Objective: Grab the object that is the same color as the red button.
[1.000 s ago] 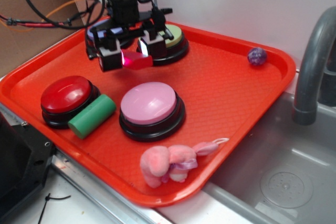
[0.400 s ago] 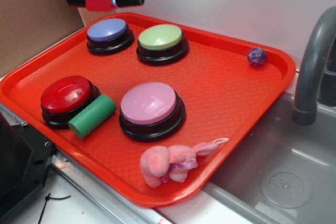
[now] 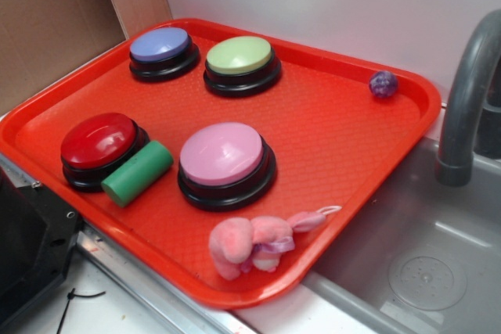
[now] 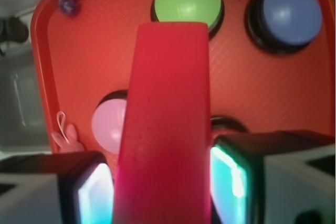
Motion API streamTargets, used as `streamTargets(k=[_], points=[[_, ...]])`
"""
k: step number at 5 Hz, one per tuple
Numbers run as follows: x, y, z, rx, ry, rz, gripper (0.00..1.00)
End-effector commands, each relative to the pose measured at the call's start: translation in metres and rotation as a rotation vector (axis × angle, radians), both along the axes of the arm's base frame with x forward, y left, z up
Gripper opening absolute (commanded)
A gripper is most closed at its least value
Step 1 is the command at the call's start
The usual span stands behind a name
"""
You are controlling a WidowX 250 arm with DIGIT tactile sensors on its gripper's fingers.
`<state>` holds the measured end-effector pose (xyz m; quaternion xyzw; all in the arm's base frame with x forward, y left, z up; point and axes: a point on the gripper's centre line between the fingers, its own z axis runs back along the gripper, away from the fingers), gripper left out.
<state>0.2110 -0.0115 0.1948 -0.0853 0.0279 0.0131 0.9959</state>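
Closest thing in the wrist view is the red block [image 4: 165, 129], filling the middle of the frame, with the gripper [image 4: 161, 192] squeezed on its lower end, one finger pad on each side. So it's off the tray and up in the air; in the exterior view you only catch a strip of it at the very top edge.

Down on the red-orange tray [image 3: 344, 138], the front edge has a pink plush toy [image 3: 254, 244]. Behind that sits the pink button [image 3: 225, 160], with a green cylinder [image 3: 137, 172] lying against the red button [image 3: 100, 145] on the left. Further back are the blue-purple button [image 3: 162, 51] and green button [image 3: 240, 62]. A small purple ball [image 3: 383, 84] sits near the far right corner. Grey faucet [image 3: 467, 99] and sink [image 3: 423, 271] off to the right.
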Motion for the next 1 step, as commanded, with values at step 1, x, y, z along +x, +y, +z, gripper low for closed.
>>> streamTargets(k=[1], points=[[0.0173,0.0130,0.0103,0.083,-0.134,0.030,0.00]])
